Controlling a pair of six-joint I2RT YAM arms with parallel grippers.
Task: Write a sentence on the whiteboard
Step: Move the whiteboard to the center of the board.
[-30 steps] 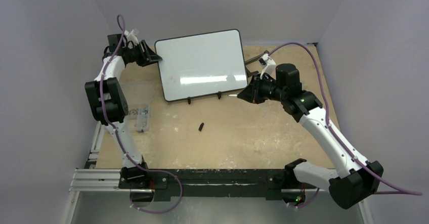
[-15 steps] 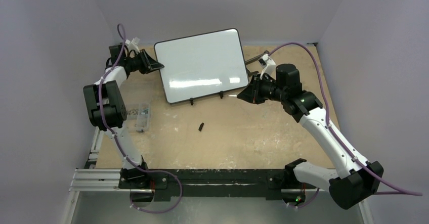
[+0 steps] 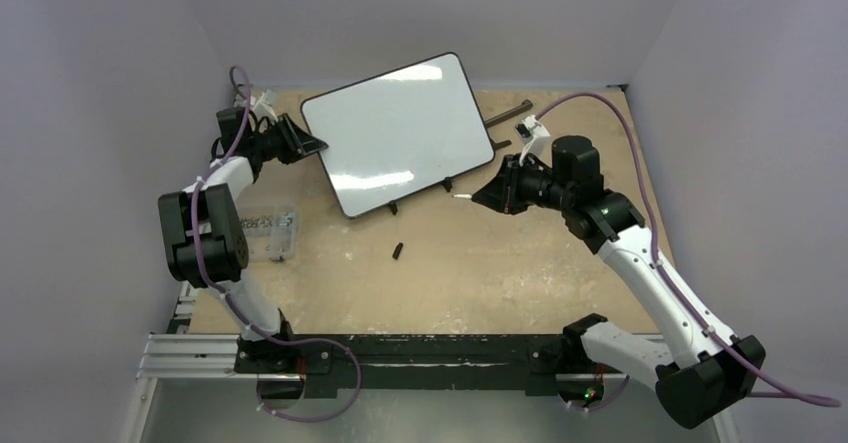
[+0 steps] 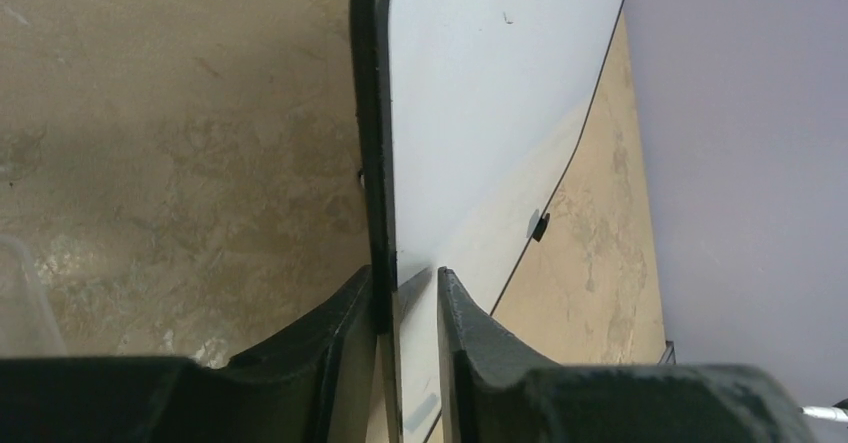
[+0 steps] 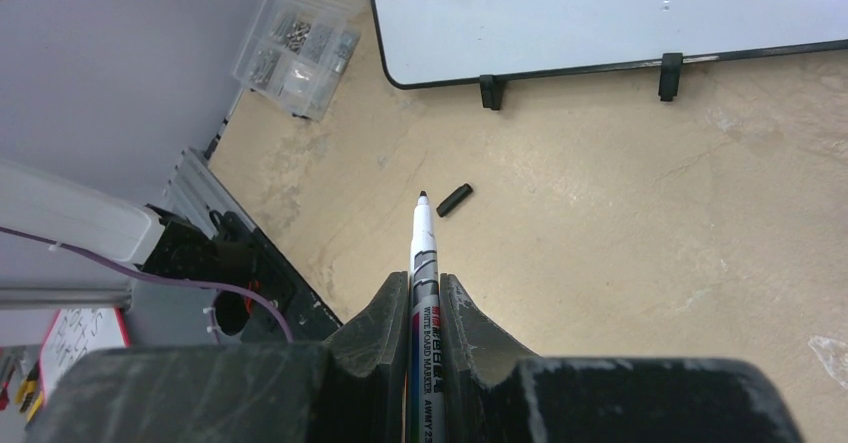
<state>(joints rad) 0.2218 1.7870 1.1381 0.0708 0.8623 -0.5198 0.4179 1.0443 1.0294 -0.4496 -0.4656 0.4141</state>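
Closest to me, along the table's near edge, runs a black metal rail [image 3: 430,353] carrying both arm bases. Past it the tan, scuffed wooden table [image 3: 500,273] lies bare across its near half, and that is the widest room for moving. A small black cylindrical cap [image 3: 398,251] lies alone near the table's middle. By the left edge sits a clear plastic compartment box [image 3: 272,229] of small metal parts, well apart from the cap.

Right of centre, the right end effector [image 3: 480,197] hangs above the table, its fingers [image 5: 385,308] closed tight around a white whiteboard marker [image 5: 421,253]. The marker's black tip is bare and points toward the cap, off the surface.

Beyond that, in the far middle, is the large glossy white whiteboard [image 3: 400,133] with its thin black rim and rounded corners. It sits skewed to the table's edges, one corner near the far edge. Two small black feet [image 3: 392,207] line its near long edge, and the marker tip is just beside that edge, not touching.

At the board's left short edge, the left end effector [image 3: 315,146] straddles the rim without pinching it, one finger [image 4: 340,323] behind and one on the white face. Little room remains between that arm and the left edge. A thin black rod [image 3: 508,113] lies beside the board's right end, near the far edge.
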